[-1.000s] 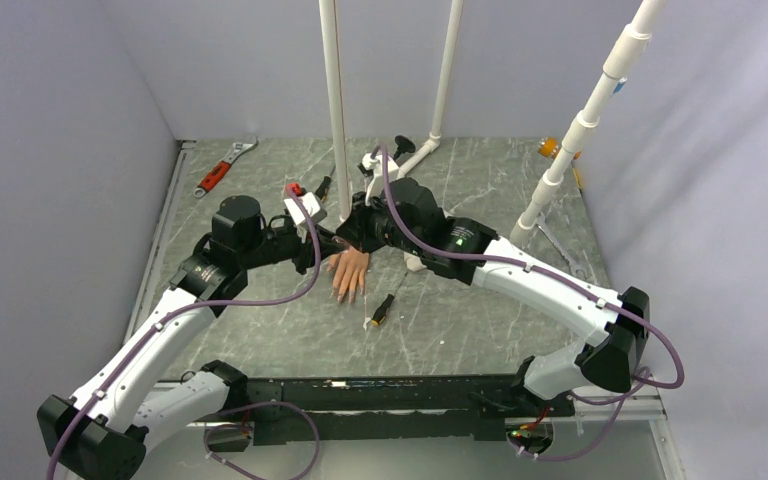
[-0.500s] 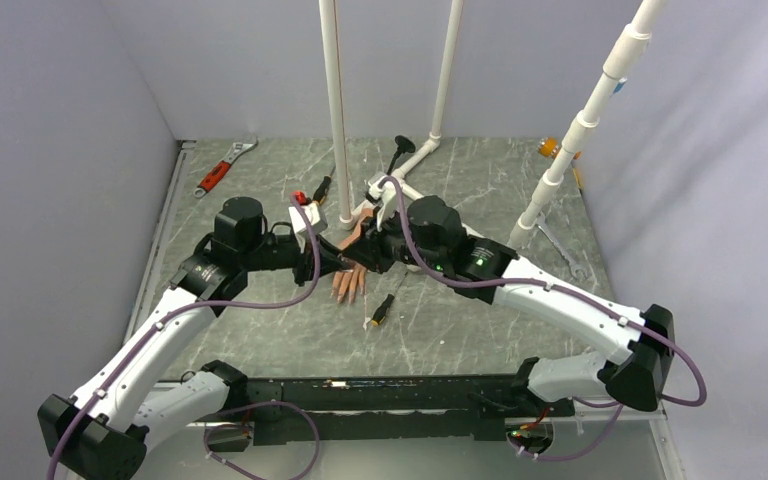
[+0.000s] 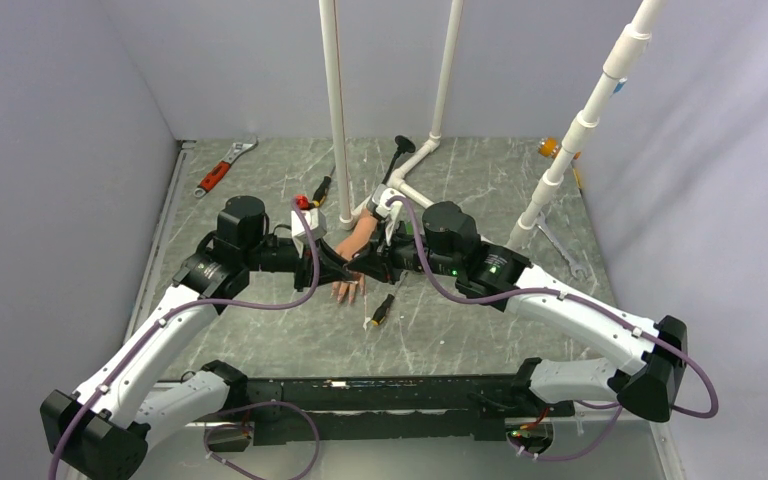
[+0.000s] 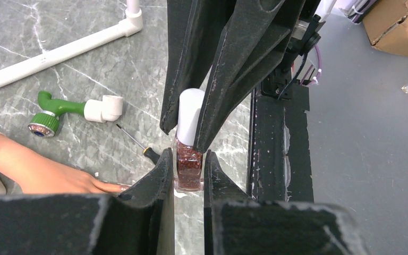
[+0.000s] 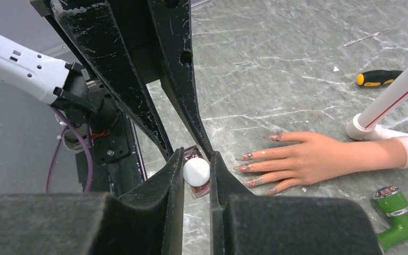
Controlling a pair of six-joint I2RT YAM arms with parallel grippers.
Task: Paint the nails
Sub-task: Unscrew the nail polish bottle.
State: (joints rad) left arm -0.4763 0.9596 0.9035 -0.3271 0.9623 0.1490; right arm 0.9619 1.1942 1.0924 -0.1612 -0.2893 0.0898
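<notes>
Left wrist: left tool (image 4: 189, 159) clamped on polish bottle (image 4: 189, 171).
Right wrist: right tool (image 5: 196, 159) pinching its white cap (image 5: 196, 171); nails (image 5: 244, 157) just beside, on mannequin hand (image 5: 319, 156).
Top: hand lying on table (image 3: 460, 330), tools tip-to-tip above it.

table (image 3: 460, 330) grey marble | mannequin hand (image 5: 319, 156) palm down | 1 screwdriver (image 3: 382, 310) just beside fingertips | green valve (image 5: 398, 220) near wrist | red-handled wrench (image 3: 222, 168) well apart
</notes>
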